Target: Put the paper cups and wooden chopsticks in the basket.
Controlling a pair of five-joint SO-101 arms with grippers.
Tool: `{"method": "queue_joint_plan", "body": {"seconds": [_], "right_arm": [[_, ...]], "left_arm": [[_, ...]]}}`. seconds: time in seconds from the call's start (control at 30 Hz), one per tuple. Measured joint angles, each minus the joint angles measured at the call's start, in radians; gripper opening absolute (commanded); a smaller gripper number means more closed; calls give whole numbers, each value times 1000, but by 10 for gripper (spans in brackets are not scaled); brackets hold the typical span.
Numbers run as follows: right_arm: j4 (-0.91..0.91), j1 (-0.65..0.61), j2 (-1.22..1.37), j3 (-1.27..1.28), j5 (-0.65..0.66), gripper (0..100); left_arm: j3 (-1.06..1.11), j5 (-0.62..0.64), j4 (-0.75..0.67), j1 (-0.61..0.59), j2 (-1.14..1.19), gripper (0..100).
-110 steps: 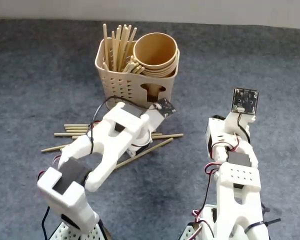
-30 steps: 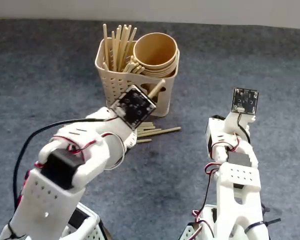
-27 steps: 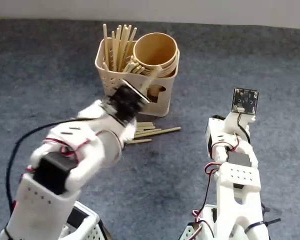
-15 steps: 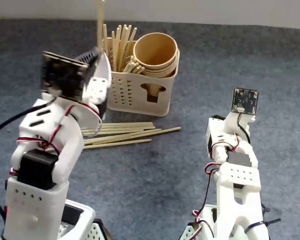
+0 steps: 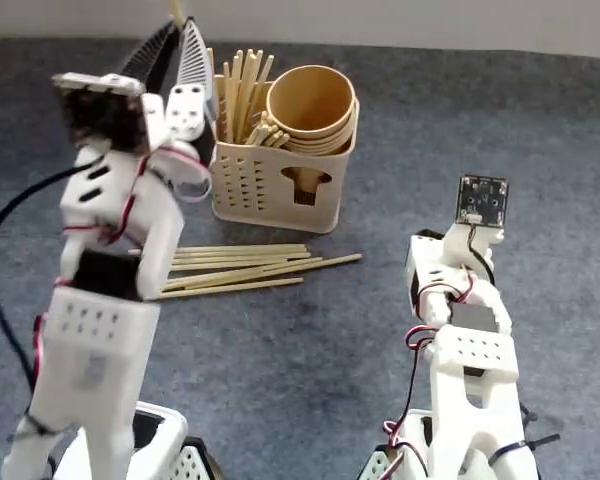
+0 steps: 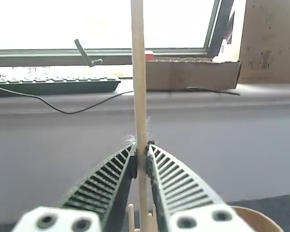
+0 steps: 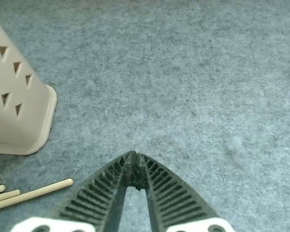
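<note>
Above the basket's (image 5: 280, 195) left edge, left gripper (image 6: 141, 155) is pinching a chopstick (image 6: 137, 72) upright.
I'm planning a straight, slow drop; right gripper (image 7: 134, 175) is sitting closed, empty.

High view: fixed above and behind my two arms, facing down over the carpet (image 5: 480, 120); my bases sit at 6 o'clock, the basket (image 5: 280, 185) toward 12.
Left wrist view: rides my raised left wrist, facing level along my left pincer (image 6: 141, 159), very near it, out to a window sill (image 6: 87, 55).
Right wrist view: rides my right wrist, close over the carpet, facing down past my right pincer (image 7: 132, 175).
Shared, high and left: the held chopstick (image 6: 139, 87) and a cup rim (image 6: 253, 213).
Shared, high and right: the basket's corner and the loose chopsticks (image 7: 31, 193).
</note>
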Motion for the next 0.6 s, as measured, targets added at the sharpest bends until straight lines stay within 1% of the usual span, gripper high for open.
{"method": "queue_joint_plan", "body": {"seconds": [0.23, 0.27, 0.37, 0.4, 0.5, 0.6], "right_arm": [[0, 0, 0, 0, 0, 10], [0, 0, 0, 0, 0, 10], [0, 0, 0, 0, 0, 10], [0, 0, 0, 0, 0, 10], [0, 0, 0, 0, 0, 10], [0, 0, 0, 0, 0, 10]], "left_arm": [[2, 0, -28, 2, 160, 5], [2, 0, -28, 2, 167, 15], [2, 0, -28, 2, 172, 101], [2, 0, -25, 0, 172, 114], [-6, 0, 71, -2, 172, 111], [-61, 0, 201, 3, 175, 112]]}}
